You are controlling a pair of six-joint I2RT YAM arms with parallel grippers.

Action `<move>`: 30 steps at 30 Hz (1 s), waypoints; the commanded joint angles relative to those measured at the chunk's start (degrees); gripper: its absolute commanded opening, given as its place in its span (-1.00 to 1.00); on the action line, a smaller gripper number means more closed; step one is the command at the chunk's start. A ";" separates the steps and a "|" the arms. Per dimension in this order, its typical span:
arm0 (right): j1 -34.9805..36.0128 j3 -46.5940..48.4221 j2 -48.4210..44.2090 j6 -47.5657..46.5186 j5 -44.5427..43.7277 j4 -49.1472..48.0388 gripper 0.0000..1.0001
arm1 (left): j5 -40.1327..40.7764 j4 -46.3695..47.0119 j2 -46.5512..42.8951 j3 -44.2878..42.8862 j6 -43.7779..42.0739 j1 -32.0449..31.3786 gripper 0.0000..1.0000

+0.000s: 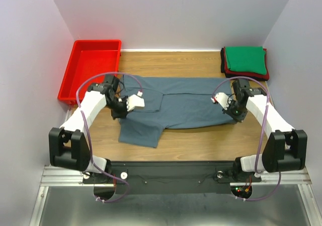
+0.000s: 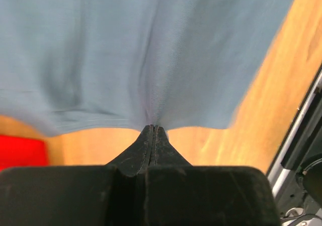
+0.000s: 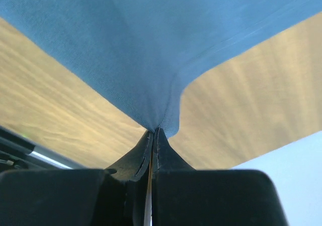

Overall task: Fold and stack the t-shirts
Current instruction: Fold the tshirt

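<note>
From the left wrist, the shirt [image 2: 151, 50] ran off the top and left edges beyond the left claw [image 2: 152, 130], and its hem beside the claw was smeared. The bit pinched between the fingers was hidden. Low to that claw's left, the tray [image 2: 20, 153] was only a blurred red sliver cut by the edge. From the right wrist, the shirt left the top edge ahead of the right claw [image 3: 153, 131], and the table [image 3: 241, 110] either side was streaked with blur. From above, both claws' tips were hidden under their wrists. Beyond the right claw, the stack [image 1: 245, 60] showed its lower layers only as thin rims, their number untellable.
</note>
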State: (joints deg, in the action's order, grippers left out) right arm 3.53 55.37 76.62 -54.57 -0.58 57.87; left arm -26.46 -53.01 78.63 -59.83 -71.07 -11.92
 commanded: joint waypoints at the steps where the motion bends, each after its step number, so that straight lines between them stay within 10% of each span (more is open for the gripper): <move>1: -0.89 7.27 3.79 -2.82 2.42 1.99 -0.99 | -4.56 -5.34 3.89 -8.71 -0.04 1.55 -1.00; 30: -5.20 45.52 44.83 -6.44 5.15 6.12 -0.79 | -5.01 -9.22 41.33 -49.50 4.44 6.74 -0.90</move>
State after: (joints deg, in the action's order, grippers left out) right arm -1.15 97.06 119.35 -61.32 4.93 62.65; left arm -32.10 -61.30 118.85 -106.15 -68.25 -5.67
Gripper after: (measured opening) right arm 0.050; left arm 0.019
